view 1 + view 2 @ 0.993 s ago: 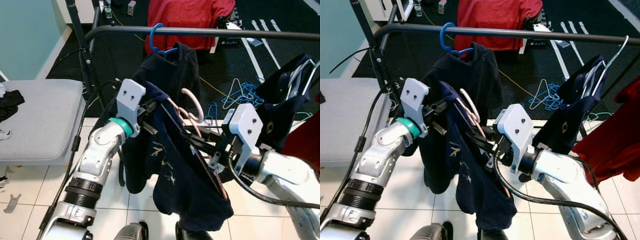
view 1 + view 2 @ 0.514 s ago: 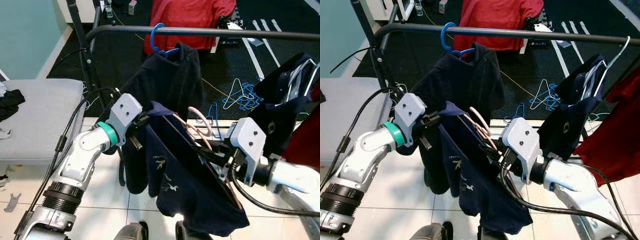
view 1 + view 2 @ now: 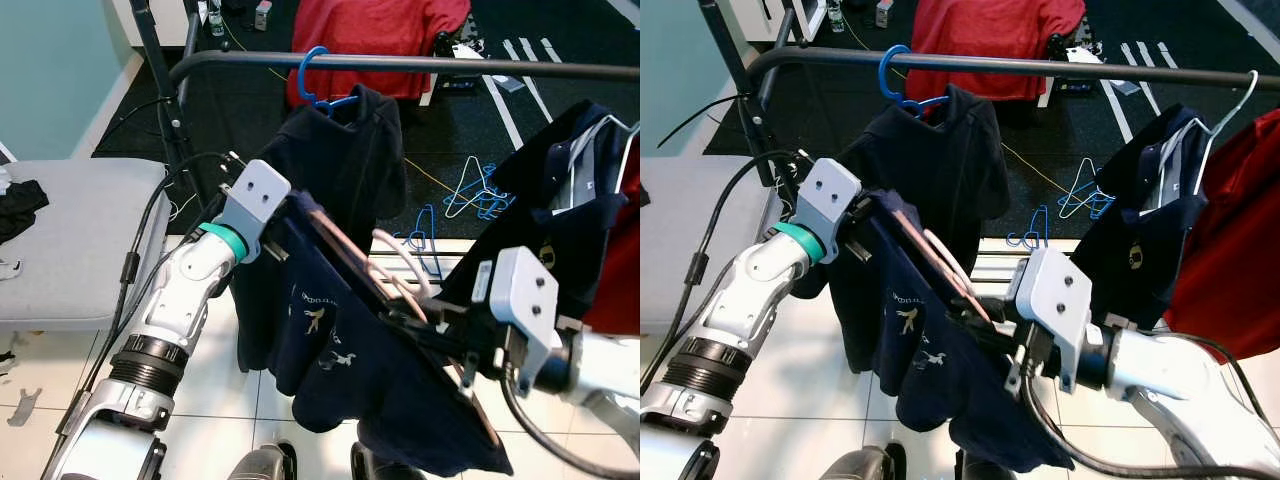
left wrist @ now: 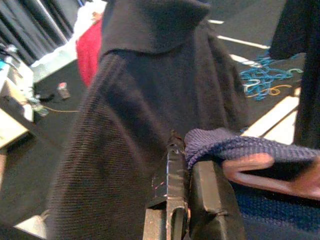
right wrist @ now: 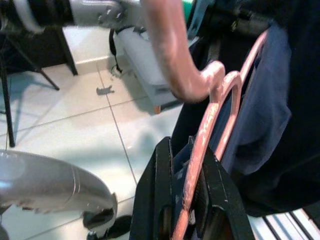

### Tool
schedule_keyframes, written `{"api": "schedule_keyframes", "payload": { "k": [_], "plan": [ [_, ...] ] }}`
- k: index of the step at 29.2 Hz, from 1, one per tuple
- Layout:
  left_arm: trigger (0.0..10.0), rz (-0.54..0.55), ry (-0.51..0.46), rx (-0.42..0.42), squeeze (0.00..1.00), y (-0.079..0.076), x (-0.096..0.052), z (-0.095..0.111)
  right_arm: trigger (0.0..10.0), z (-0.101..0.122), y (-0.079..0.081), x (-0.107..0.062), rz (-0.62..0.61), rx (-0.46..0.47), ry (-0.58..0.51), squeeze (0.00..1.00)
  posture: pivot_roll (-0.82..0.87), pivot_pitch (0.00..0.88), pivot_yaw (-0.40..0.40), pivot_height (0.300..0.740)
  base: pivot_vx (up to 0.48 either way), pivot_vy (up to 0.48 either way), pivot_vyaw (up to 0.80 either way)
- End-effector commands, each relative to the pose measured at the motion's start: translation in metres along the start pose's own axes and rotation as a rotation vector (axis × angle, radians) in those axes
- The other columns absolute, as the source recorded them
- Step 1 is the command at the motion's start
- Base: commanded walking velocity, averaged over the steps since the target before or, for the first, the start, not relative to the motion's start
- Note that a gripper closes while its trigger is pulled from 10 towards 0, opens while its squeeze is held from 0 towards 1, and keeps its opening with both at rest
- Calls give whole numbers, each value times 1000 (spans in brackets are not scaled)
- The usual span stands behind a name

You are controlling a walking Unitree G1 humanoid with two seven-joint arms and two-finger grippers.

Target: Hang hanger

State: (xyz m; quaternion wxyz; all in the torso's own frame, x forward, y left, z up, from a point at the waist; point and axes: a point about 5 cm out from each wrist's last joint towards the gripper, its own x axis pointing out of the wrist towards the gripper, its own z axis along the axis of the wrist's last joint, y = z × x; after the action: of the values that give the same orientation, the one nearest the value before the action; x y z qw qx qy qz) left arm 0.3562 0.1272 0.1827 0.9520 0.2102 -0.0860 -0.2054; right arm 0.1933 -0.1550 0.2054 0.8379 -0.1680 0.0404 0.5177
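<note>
A pink hanger (image 3: 400,268) carrying a navy shirt (image 3: 335,345) is held tilted below the black rail (image 3: 420,64), between both arms. My left gripper (image 3: 287,207) is shut on the shirt's edge, by the hanger's upper end; in the left wrist view the fingers (image 4: 172,175) pinch navy fabric beside the pink hanger (image 4: 250,167). My right gripper (image 3: 405,322) is shut on the hanger just under its hook; the right wrist view has the pink hanger (image 5: 202,145) running between the black fingers (image 5: 162,200). The hook sits well below the rail.
A black garment (image 3: 340,160) hangs from a blue hanger (image 3: 312,80) on the rail just behind. A navy polo (image 3: 560,210) and a red garment (image 3: 1230,230) hang at the right. The rack post (image 3: 160,90) and a grey cushion (image 3: 70,240) are at the left. Blue hangers (image 3: 480,190) lie on the floor.
My right gripper has moved down and to the right with the hanger, which now lies more stretched out and tilted. The left gripper dipped, then rose again, still holding.
</note>
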Motion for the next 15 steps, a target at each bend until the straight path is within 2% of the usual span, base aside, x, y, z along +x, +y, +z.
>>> {"api": "schedule_keyframes", "payload": {
  "k": [1, 2, 4, 7, 11, 12, 14, 15],
  "plan": [
    [0, 141, 46, 51, 0, 33, -9, -8, 10000, -4, 6, -1, 44, 4, 23, 0, -159, 76, 92, 740, 0, 0, 0],
    [0, 141, 46, 51, 0, 33, -9, -8, 10000, -4, 6, -1, 44, 4, 23, 0, -159, 76, 92, 740, 0, 0, 0],
    [0, 161, 74, 126, 0, 46, -15, -14, 10000, -3, 3, -2, 22, -4, 22, 0, -157, 78, 93, 740, 0, 0, 0],
    [0, 169, 86, 151, 0, 50, -16, -17, 10000, 0, 1, -3, 10, -11, 10, 0, -157, 78, 93, 740, 0, 0, 0],
    [0, 173, 95, 159, 0, 51, -16, -20, 10000, 7, -3, -2, -7, -19, -23, 0, -157, 78, 93, 740, 0, 0, 0],
    [0, 155, 90, 151, 0, 46, -15, -20, 10000, 10, -4, -1, -17, -29, -37, 0, -153, 77, 93, 740, 0, 0, 0],
    [0, 155, 90, 151, 0, 46, -15, -20, 10000, 10, -4, -1, -17, -29, -37, 0, -153, 77, 93, 740, 0, 0, 0],
    [0, 136, 82, 138, 0, 39, -13, -20, 10000, 14, -7, -1, -29, -36, -56, 0, -153, 77, 93, 740, 0, 0, 0]
  ]
}}
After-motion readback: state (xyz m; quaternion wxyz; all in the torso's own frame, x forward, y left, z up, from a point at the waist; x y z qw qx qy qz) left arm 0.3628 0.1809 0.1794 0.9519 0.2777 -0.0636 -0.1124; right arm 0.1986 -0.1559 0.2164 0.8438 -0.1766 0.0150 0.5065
